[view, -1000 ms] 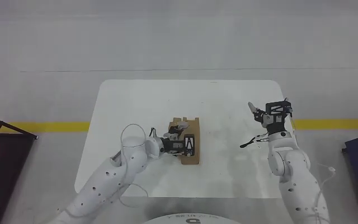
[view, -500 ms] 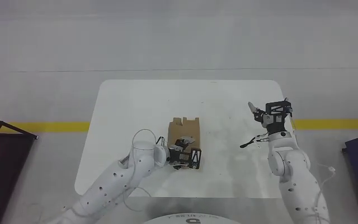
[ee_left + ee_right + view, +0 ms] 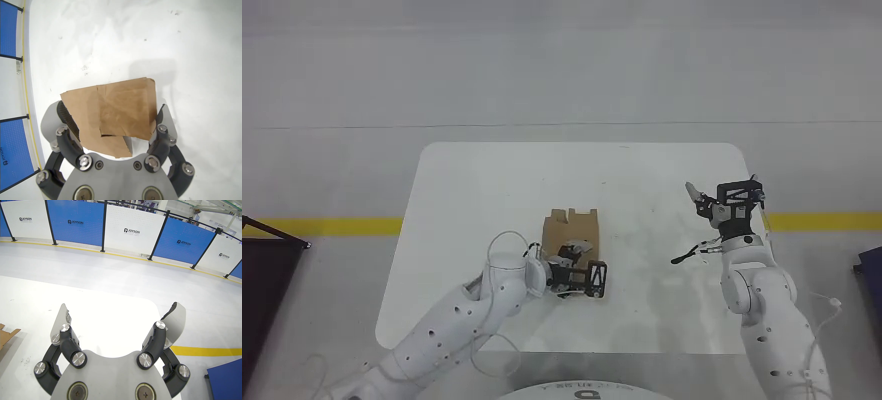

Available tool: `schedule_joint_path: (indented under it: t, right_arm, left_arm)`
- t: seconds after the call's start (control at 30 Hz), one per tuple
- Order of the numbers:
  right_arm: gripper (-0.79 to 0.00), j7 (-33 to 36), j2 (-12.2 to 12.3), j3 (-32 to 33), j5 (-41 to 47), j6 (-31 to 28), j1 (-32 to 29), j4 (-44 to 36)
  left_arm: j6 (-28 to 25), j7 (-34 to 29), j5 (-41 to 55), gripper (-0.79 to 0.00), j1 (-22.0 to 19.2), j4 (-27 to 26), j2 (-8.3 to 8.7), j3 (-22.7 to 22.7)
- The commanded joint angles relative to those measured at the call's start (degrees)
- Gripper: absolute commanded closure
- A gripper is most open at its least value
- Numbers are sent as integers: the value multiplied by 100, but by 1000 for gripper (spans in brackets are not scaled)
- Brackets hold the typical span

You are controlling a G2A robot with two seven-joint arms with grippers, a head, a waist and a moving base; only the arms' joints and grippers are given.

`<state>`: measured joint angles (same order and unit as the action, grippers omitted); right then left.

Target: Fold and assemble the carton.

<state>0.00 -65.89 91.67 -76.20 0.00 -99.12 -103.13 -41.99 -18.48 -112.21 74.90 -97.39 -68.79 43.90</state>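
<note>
Two robot arms are seen from above, over a white tabletop. A flat brown carton lies on it. The carton's long axis runs straight away from the robot, and its far end is notched. The left tool sits at the carton's near end, the end facing the robot. The right tool is held well apart from the carton, off to its right.

Seen from the left wrist, the carton fills the space between the jaws of the left tool. The jaws stand wide, one beside each side edge of the cardboard. Whether they press on the cardboard or merely straddle it cannot be told. One creased panel overlaps another, and the carton lies crosswise between the jaws, ending only a little beyond their tips.

Seen from the right wrist, the right tool is spread wide with nothing between its jaws. Only a corner of the carton shows, far off to one side.

The left arm is clearly the nearer one. The coming move probably depends on that straddling position at the near end, as closing or lifting there would raise the cardboard along its length. The right arm would have to cross to the carton before it could help.
</note>
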Motion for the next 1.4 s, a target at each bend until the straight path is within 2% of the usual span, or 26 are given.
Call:
schedule_joint_path:
  t: [0.0, 0.03, 0.07, 0.1, 0.17, 0.2, 0.3, 0.33, 0.5, 0.53, 0.57, 0.63, 0.7, 0.93, 1.37]
  right_arm:
    - [-785, 0, 0, 0, 0, 0, 0, 0]
    - [-785, 0, 0, 0, 0, 0, 0, 0]
    - [-785, 0, 0, 0, 0, 0, 0, 0]
    - [-785, 0, 0, 0, 0, 0, 0, 0]
    - [-785, 0, 0, 0, 0, 0, 0, 0]
    - [-785, 0, 0, 0, 0, 0, 0, 0]
    - [-785, 0, 0, 0, 0, 0, 0, 0]
    - [-785, 0, 0, 0, 0, 0, 0, 0]
    - [-785, 0, 0, 0, 0, 0, 0, 0]
    - [-785, 0, 0, 0, 0, 0, 0, 0]
    - [-785, 0, 0, 0, 0, 0, 0, 0]
    - [-785, 0, 0, 0, 0, 0, 0, 0]
    - [-785, 0, 0, 0, 0, 0, 0, 0]
    - [-785, 0, 0, 0, 0, 0, 0, 0]
    - [-785, 0, 0, 0, 0, 0, 0, 0]
  left_arm:
    - [162, -41, -17, -708, -24, 54, -12, 12]
    - [246, -60, -9, -486, -20, 75, -14, 33]
    - [299, -79, -12, -388, -15, 79, -14, 48]
    - [324, -81, -18, -305, -12, 75, -13, 58]
    - [410, -109, -47, -228, 9, 87, -1, 116]
    - [445, -130, -67, -123, 15, 92, 3, 140]
    - [596, -219, -150, -86, 58, 103, 25, 247]
    - [649, -246, -175, 0, 81, 101, 35, 293]
    - [899, -327, -259, 0, 165, 77, 60, 439]
    - [946, -370, -283, -95, 181, 79, 64, 466]
    - [985, -428, -319, -240, 199, 73, 67, 487]
    - [1025, -495, -364, -336, 223, 57, 69, 499]
    - [1053, -493, -317, -773, 258, 33, 68, 518]
    - [1176, -587, -141, -785, 306, -4, 28, 476]
    - [1659, -847, -231, -785, -240, 553, -196, 113]
